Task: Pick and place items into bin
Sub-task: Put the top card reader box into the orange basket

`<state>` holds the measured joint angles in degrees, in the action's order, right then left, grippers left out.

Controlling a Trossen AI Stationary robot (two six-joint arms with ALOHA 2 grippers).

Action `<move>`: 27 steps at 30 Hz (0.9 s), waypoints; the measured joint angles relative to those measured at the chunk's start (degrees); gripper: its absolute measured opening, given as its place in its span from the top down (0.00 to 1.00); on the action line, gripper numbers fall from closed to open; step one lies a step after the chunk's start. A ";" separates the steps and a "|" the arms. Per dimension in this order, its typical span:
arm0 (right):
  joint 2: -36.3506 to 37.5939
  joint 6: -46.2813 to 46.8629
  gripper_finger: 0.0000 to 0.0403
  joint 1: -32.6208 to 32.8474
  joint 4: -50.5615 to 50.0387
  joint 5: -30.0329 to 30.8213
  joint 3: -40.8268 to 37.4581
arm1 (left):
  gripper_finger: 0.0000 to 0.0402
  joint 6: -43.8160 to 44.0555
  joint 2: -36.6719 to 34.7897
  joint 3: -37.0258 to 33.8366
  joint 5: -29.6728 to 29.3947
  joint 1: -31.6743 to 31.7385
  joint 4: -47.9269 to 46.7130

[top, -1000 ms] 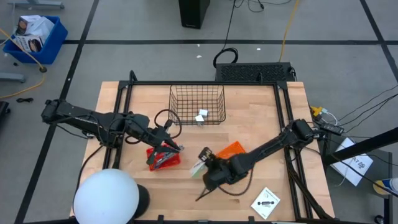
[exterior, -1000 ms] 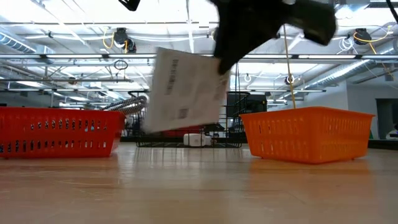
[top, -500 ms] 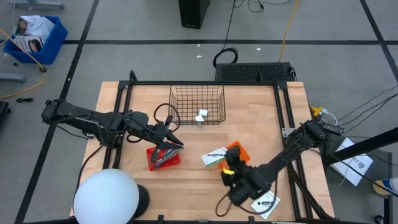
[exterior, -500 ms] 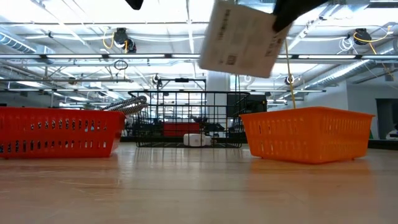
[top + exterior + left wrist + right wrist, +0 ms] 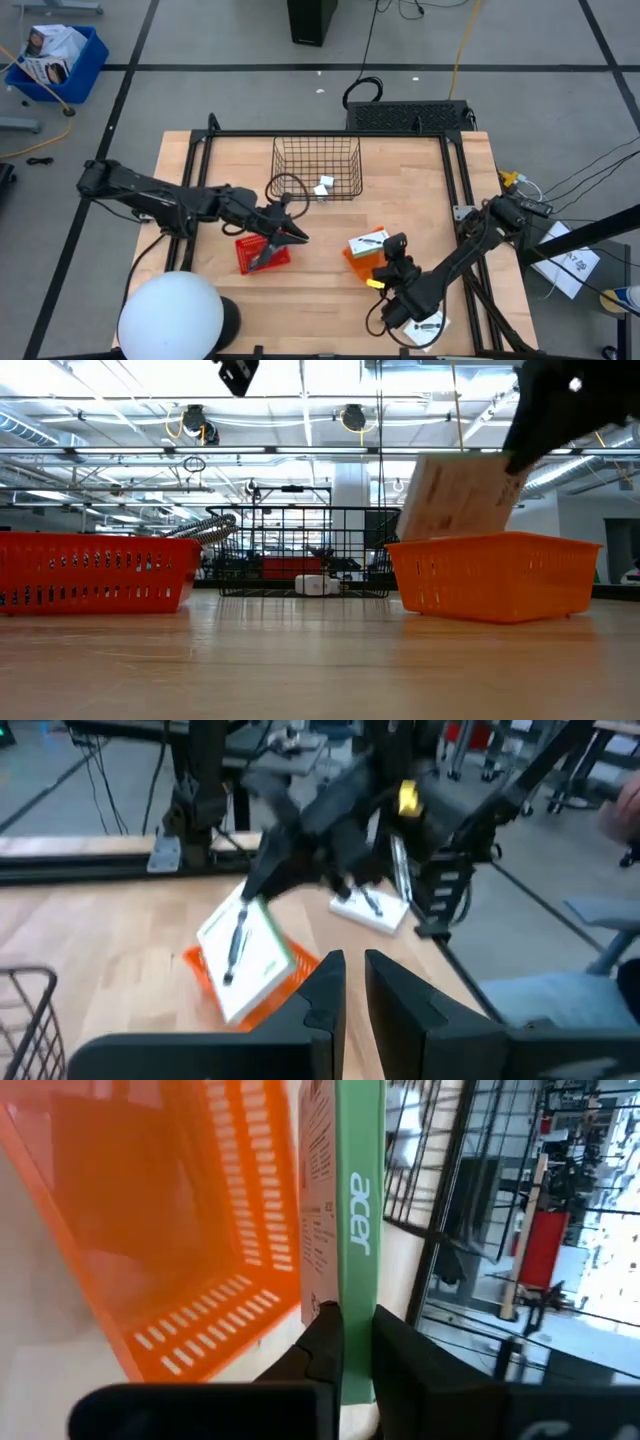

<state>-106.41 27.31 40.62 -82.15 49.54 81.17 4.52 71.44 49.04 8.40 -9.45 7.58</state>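
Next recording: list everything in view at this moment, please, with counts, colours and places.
Wire basket: one, black, far middle of the table.
Cubes: two, white, inside the wire basket near its front.
Red bin: one, left of centre.
Metal tool: one, grey, sticking up above the red bin.
Orange bin: one, right of centre.
Held card: one, white with a green edge, over the orange bin.
Loose card: one, white, flat on the table's near right.
White globe: one, near left corner.
Table: one, light wood.
Left gripper: dark, above the red bin, holding nothing.
Right gripper: dark, clamped on the held card.
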 joint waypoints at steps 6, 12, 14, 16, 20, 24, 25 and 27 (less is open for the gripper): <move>0.00 0.18 0.93 0.00 2.05 -0.04 -4.91 | 0.88 0.40 1.53 0.01 0.11 0.04 2.11; 0.02 -0.83 0.94 0.00 5.35 0.48 -5.16 | 0.88 0.43 1.48 0.01 0.55 0.04 2.63; 0.38 -0.83 0.95 0.11 5.18 2.22 -5.16 | 0.88 0.53 1.48 0.01 0.57 0.04 2.75; 1.22 -0.95 0.95 0.31 5.04 3.01 -5.16 | 0.88 0.68 1.48 0.01 0.57 0.04 2.90; 3.75 -0.98 0.95 0.87 5.25 1.89 -5.16 | 0.88 0.76 1.48 0.01 0.57 0.04 2.94; 7.57 -2.22 0.95 3.27 5.35 0.51 -5.14 | 0.88 0.77 1.48 0.01 0.57 0.02 2.98; 8.76 -3.17 0.95 3.87 5.69 -1.38 -5.14 | 0.88 0.76 1.48 0.01 0.57 0.02 2.98; 10.72 -3.63 0.95 4.60 6.75 -5.76 -5.05 | 0.88 0.76 1.48 0.01 0.57 0.02 2.96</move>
<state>-95.69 23.69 45.22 -75.41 43.78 76.12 5.28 72.93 49.06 8.97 -9.43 10.54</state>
